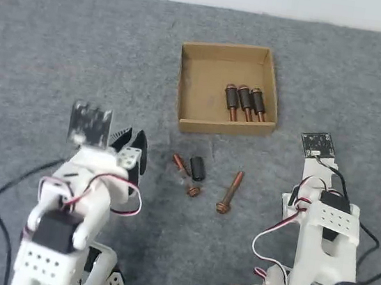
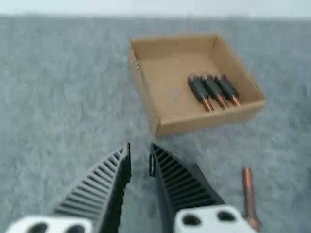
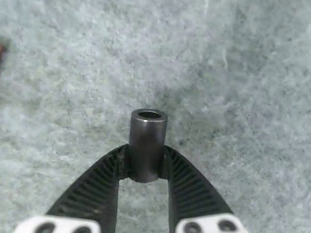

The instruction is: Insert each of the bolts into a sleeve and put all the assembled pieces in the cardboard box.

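The left arm [image 1: 78,194] and right arm [image 1: 326,234] are white plastic with black servos [image 1: 56,230], red-and-white cables [image 1: 259,241], black ribbed fingers [image 2: 104,187] and what looks like a wrist circuit board [image 1: 317,144].

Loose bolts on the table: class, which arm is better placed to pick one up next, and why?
Left. Its jaws stand open and empty near the loose bolts. The right arm's jaws are shut on a sleeve, held open end up, so that arm is occupied.
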Controlling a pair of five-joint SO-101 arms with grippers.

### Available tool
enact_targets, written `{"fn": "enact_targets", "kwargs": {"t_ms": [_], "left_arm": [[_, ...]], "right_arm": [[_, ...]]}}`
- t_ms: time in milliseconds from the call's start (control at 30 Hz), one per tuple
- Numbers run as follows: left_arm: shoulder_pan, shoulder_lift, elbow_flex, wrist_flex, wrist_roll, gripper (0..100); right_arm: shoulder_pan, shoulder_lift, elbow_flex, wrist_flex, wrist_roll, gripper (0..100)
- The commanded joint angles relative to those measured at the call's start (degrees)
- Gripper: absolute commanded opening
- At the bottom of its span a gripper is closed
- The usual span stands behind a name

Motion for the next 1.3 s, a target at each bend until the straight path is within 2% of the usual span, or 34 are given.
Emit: {"fn": "enact_targets", "kwargs": {"t_ms": [0, 200, 400, 533, 667, 867, 933, 1267], "left_arm": [[3.43, 13.54, -14.37, 5.19, 1.05, 6], [14.68, 23.47, -23.69, 8.79, 12.92, 7], [25.76, 33.49, -26.07, 5.89, 16.09, 7], [27.16, 42.46, -26.15, -0.53, 16.09, 7], [29.89, 50.37, -26.24, -3.69, 15.82, 8], [32.79, 59.25, -26.24, -5.54, 15.82, 24], [33.32, 61.89, -26.24, -5.63, 15.74, 27], [33.67, 77.01, -26.59, -13.27, 14.15, 27]], "right_arm": [[0.75, -1.45, -0.26, 0.04, -0.62, 0.6], [0.66, -1.45, -0.26, 0.04, -0.62, 0.6], [0.75, -1.45, -0.26, -0.04, -0.62, 0.6], [0.84, -1.45, -0.26, -0.04, -0.53, 0.6], [0.84, -1.45, -0.26, -0.04, -0.44, 0.6], [0.84, -1.45, -0.26, -0.13, -0.35, 0.6], [0.84, -1.45, -0.26, -0.13, -0.35, 0.6], [0.84, -1.45, -0.26, -1.01, -0.26, 0.6]]}}
